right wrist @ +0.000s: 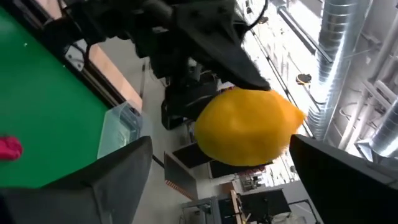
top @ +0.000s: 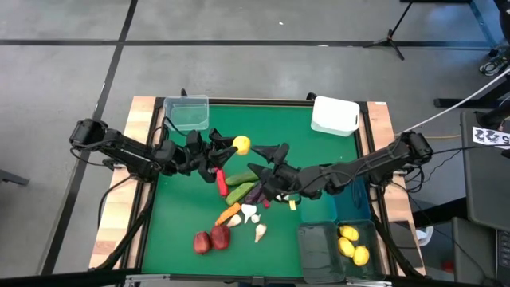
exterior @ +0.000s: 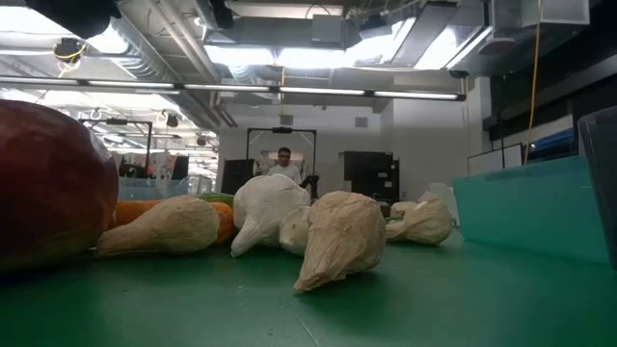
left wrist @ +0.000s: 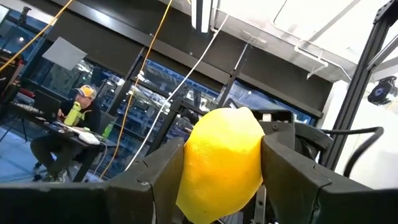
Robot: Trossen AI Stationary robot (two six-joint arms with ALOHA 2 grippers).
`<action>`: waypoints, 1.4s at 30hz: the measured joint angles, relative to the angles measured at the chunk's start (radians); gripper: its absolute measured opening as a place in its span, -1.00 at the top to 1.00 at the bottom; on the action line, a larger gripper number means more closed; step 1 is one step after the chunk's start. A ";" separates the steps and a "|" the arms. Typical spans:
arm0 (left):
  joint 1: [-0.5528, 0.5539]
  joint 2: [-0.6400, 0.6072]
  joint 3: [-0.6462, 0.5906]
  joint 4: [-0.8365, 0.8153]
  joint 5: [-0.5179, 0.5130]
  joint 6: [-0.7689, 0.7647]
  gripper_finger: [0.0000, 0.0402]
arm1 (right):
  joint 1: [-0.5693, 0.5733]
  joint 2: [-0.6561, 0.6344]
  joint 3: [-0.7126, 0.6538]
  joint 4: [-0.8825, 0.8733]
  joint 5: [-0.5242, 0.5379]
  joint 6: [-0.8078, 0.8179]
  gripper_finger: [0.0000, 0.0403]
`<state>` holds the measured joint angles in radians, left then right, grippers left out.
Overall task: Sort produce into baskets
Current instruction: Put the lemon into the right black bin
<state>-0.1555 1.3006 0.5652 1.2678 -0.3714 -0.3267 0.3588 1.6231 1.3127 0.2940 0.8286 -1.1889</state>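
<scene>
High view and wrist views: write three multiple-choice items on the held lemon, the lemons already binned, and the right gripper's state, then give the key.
1. Where is the yellow toy lemon that the left gripper holds?
A. above the green mat near the table's middle
B. inside the white plastic bin
C. on the floor

2. How many yellow lemons lie in the dark grey bin?
A. none
B. three
C. six

3. What is the state of the right gripper?
A. shut on a cucumber
B. open, facing the lemon
C. shut on garlic

Key:
1 A, the high view shows it lifted between the two arms over the mat.
2 B, three yellow shapes sit in that bin.
3 B, the right wrist view shows its fingers spread wide either side of the lemon, not touching it.
</scene>
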 joint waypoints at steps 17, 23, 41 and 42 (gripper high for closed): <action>0.000 0.000 0.000 0.000 -0.001 -0.019 0.02 | -0.041 0.016 0.047 0.036 -0.054 0.013 -0.85; 0.000 0.000 0.000 0.000 -0.001 -0.025 0.02 | -0.057 0.016 0.047 0.029 -0.080 0.017 -0.85; 0.000 0.000 0.000 -0.001 0.000 -0.037 0.02 | -0.105 0.015 0.047 0.047 -0.203 0.002 -0.85; 0.000 0.000 0.000 -0.001 0.000 -0.037 0.02 | -0.105 0.015 0.047 0.050 -0.204 0.002 -0.85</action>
<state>-0.1558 1.3006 0.5652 1.2671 -0.3717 -0.3641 0.2539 1.6382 1.3598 0.3437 0.6243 -1.1870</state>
